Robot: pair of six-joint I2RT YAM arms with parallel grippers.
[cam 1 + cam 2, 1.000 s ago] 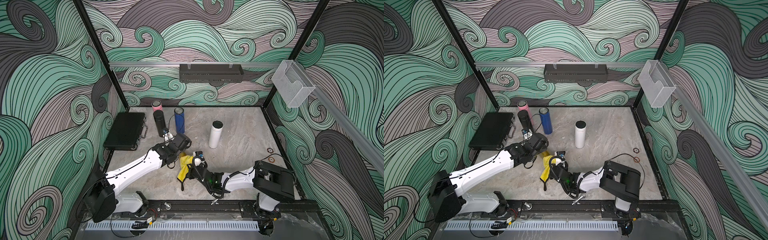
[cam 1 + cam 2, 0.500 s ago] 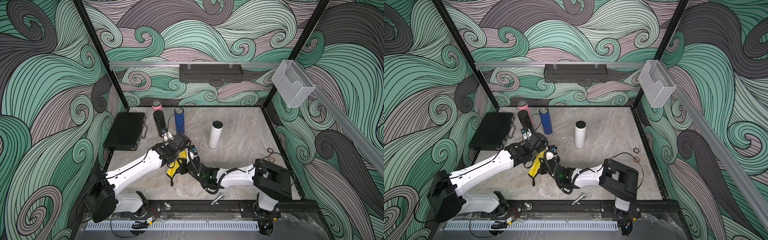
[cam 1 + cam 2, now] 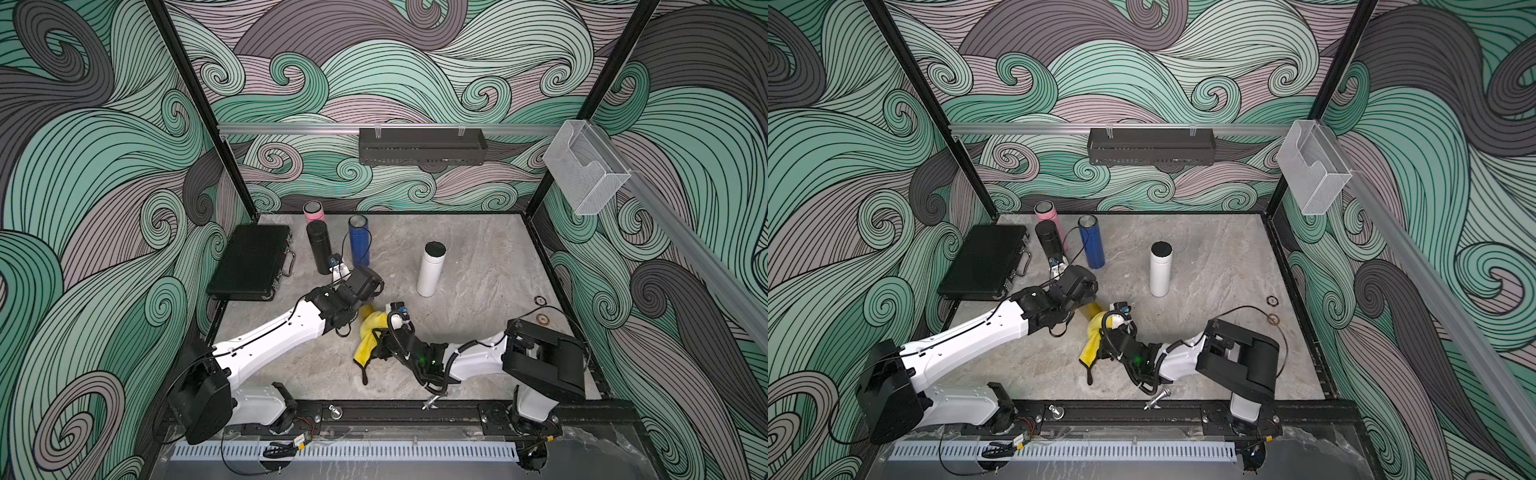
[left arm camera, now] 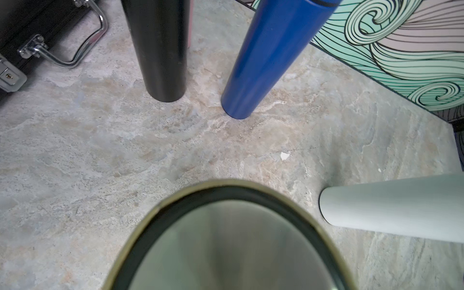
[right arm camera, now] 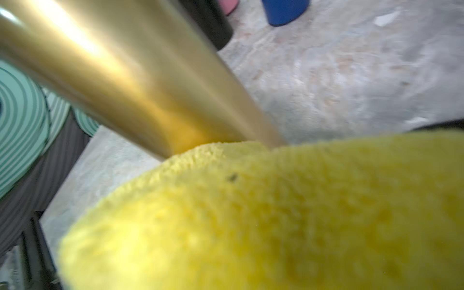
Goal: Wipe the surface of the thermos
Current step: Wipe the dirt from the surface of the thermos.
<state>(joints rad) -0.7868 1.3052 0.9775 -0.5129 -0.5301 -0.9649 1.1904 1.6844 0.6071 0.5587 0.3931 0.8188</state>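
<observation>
Marbled grey stone tabletop [image 3: 469, 266], mid-table: your right gripper [image 3: 377, 341], jaws pressed tight, pinches a nubby yellow cloth [image 5: 276, 213] that meets the smooth brushed-gold thermos [image 5: 125, 75]. Your left gripper [image 3: 365, 300], fingers hidden from you, clamps that cylinder near its closed, steel-topped lid. Beyond stand a matte black flask [image 4: 160, 50], a blue flask [image 4: 263, 57] and a white flask [image 4: 391, 208].

Black thermos [image 3: 319, 249] and blue thermos [image 3: 359, 243] stand close behind my left arm [image 3: 291, 328], with the pink thermos [image 3: 313, 212] behind them. Black case [image 3: 251, 262] blocks the left side. White thermos [image 3: 431, 272] stands alone, and the bare table [image 3: 478, 257] is open from there to the right wall. Gold thermos [image 5: 125, 75] and yellow cloth [image 3: 368, 336] fill the gap before my right arm [image 3: 469, 357].
</observation>
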